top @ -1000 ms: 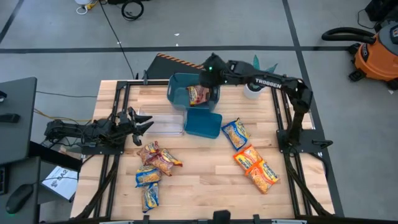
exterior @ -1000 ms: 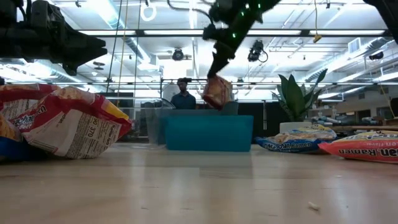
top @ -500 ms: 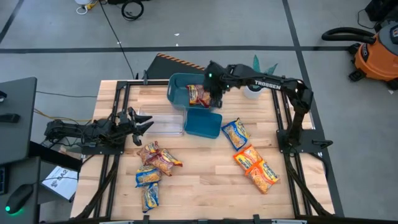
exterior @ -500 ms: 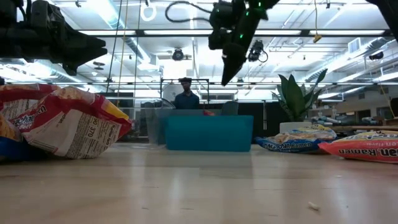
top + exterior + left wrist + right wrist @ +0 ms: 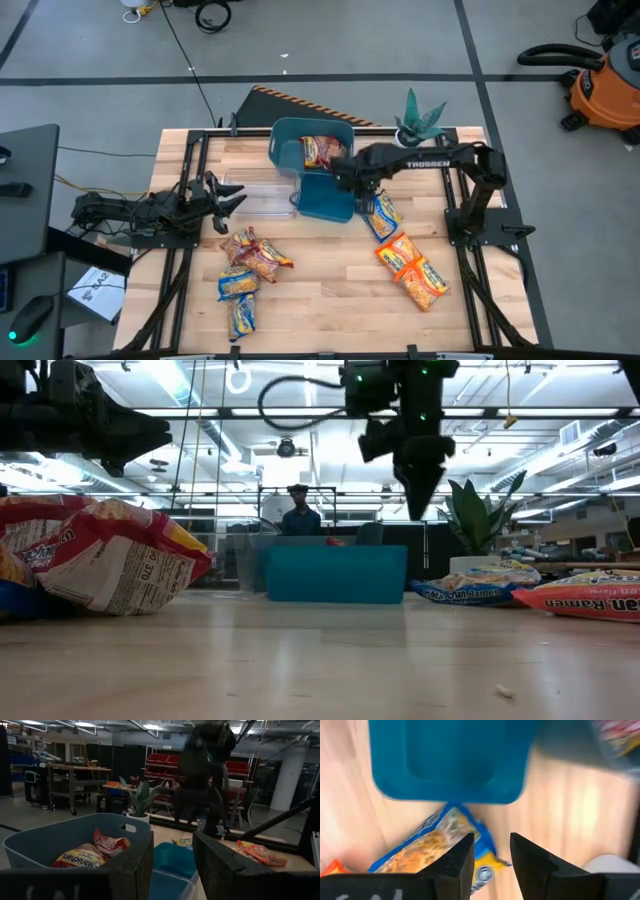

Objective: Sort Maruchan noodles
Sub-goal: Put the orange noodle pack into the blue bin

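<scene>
My right gripper (image 5: 490, 857), narrowly open and empty, hovers over the blue-and-yellow crinkly ramen packet (image 5: 432, 842); it looks light and slippery, so I would pinch its middle.

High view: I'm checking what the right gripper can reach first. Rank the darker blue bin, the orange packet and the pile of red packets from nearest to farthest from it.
From the right gripper:
1. Darker blue bin, directly beside the gripper, mid-table.
2. Orange packet, toward the table's right front.
3. Pile of red packets, across the table on the left arm's side.
</scene>
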